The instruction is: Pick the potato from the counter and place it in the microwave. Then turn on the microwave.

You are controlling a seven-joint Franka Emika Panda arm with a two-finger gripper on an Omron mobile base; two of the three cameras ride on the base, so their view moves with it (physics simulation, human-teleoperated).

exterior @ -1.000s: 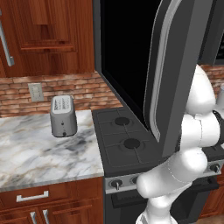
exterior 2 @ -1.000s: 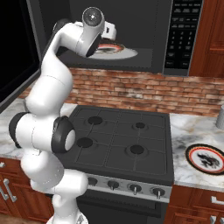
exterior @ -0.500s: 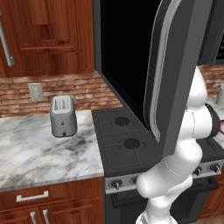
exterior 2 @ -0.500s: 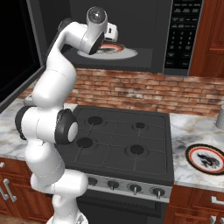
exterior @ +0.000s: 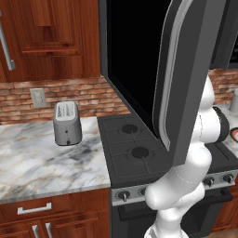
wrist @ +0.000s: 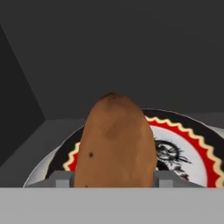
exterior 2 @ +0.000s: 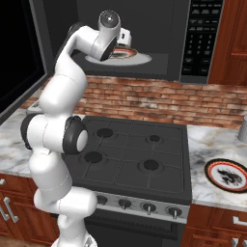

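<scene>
**Hand view: potato between the jaws, inside the microwave cavity**

Hand view showed the potato (wrist: 114,142) standing upright between the two jaws, its lower end at the level of the fingertips (wrist: 61,178), one grey tip on each flank. Both tips lay against the potato's sides with no visible gap, so the gripper (wrist: 114,180) was recorded as clenched on the potato. Beyond the jaws, under and behind the potato, lay a round plate (wrist: 192,144) with a black rim, yellow zigzag band, red ring and a dark figure on white. Whether the potato's base touched the plate could not be told. Dark grey cavity walls rose behind and to the side of the jaws.

Right base view: the arm reached up and forward with the hand inside the open microwave (exterior 2: 200,38); the same plate (exterior 2: 137,57) sat on the cavity floor just past the hand. The potato itself was hidden by the wrist here. Below the jaws lay the black stovetop (exterior 2: 130,157). A second patterned plate (exterior 2: 226,174) sat on the counter (exterior 2: 207,144), well apart from the jaws.

Left base view: the microwave door (exterior: 186,79) stood swung open, blocking the hand. A silver toaster (exterior: 67,123) stood on the counter, far from the jaws.
</scene>
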